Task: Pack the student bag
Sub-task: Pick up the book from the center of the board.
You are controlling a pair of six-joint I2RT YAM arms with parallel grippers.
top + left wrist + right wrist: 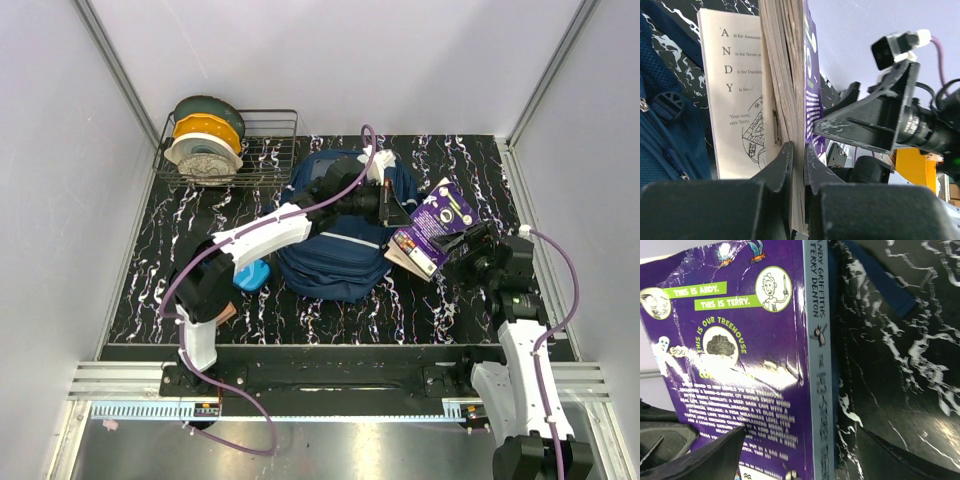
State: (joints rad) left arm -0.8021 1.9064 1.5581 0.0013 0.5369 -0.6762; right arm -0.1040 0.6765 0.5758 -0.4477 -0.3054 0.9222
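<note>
Student bag (340, 250) lies flat mid-table, long axis slanting near-left to far-right. Beside its right edge, left gripper (799, 150) clamps pages of the purple paperback (440, 225); right gripper (468, 250) gapes wide astride that paperback's spine.

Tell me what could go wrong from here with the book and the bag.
One: the left tool pinches a thick block of the purple book's pages, and one page splays loose, so it may slip or tear.
Two: the right tool stands open, likely giving no support.
Three: the splayed page could snag on the student bag.
</note>
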